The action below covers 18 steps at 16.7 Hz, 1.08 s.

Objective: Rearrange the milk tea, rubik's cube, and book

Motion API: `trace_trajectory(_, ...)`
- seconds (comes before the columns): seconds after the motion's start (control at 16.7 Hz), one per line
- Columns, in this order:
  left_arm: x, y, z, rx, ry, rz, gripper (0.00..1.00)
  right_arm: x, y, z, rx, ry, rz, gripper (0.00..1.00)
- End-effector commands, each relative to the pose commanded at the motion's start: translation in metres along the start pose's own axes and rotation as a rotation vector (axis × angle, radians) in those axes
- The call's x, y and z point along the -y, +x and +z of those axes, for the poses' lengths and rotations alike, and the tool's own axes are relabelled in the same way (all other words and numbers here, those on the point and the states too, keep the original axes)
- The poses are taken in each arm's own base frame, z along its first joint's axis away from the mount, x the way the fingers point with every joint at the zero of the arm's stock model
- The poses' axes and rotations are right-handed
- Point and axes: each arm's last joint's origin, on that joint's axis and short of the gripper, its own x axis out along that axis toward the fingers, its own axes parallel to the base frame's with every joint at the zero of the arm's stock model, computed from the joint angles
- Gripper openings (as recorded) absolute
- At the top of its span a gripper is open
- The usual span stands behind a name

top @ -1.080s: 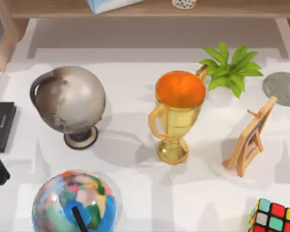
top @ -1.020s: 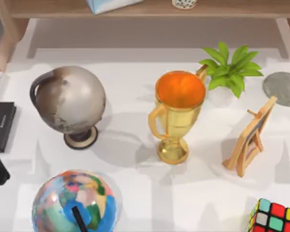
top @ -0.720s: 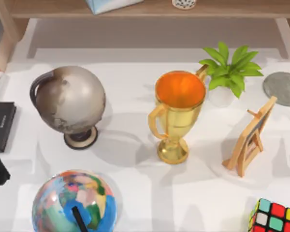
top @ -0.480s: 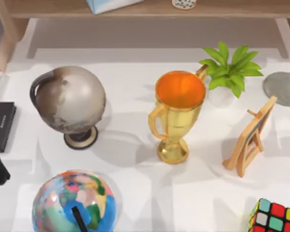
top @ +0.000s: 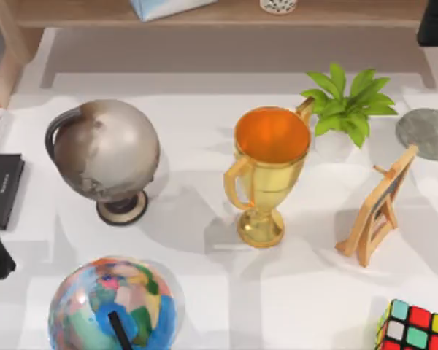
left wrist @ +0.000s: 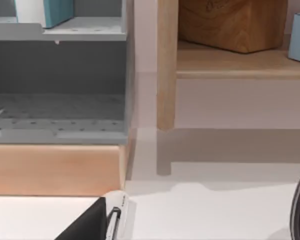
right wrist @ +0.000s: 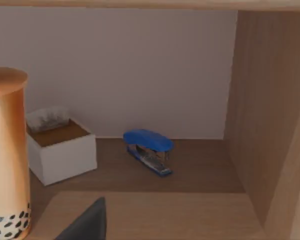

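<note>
Where top-right corner was bare, right arm [top: 436, 22] now shows; claw state unclear.

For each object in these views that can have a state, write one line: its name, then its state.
milk tea: upright on the shelf
rubik's cube: resting on the table, near right corner
gold trophy: upright
grey globe: upright on its stand
wooden easel: standing, leaning back
blue stapler: closed
potted plant: upright
</note>
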Motion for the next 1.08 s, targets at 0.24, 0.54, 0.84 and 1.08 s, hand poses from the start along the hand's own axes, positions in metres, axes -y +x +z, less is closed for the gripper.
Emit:
trace_trajectory(0.24, 0.0, 0.0, 0.0, 0.0, 0.0, 0.0, 1.0, -0.063, 0.065, -0.006, 0.006, 0.003, -0.001, 1.0)
trace_trajectory(0.54, 0.0, 0.0, 0.0, 0.0, 0.0, 0.0, 1.0, -0.137, 0.116, -0.047, 0.0, 0.002, -0.001, 1.0)
trace_trajectory(0.84, 0.0, 0.0, 0.0, 0.0, 0.0, 0.0, 1.0, -0.172, 0.131, -0.071, 0.006, 0.007, -0.001, 1.0)
trace_trajectory(1.08, 0.0, 0.0, 0.0, 0.0, 0.0, 0.0, 1.0, -0.172, 0.131, -0.071, 0.006, 0.007, -0.002, 1.0)
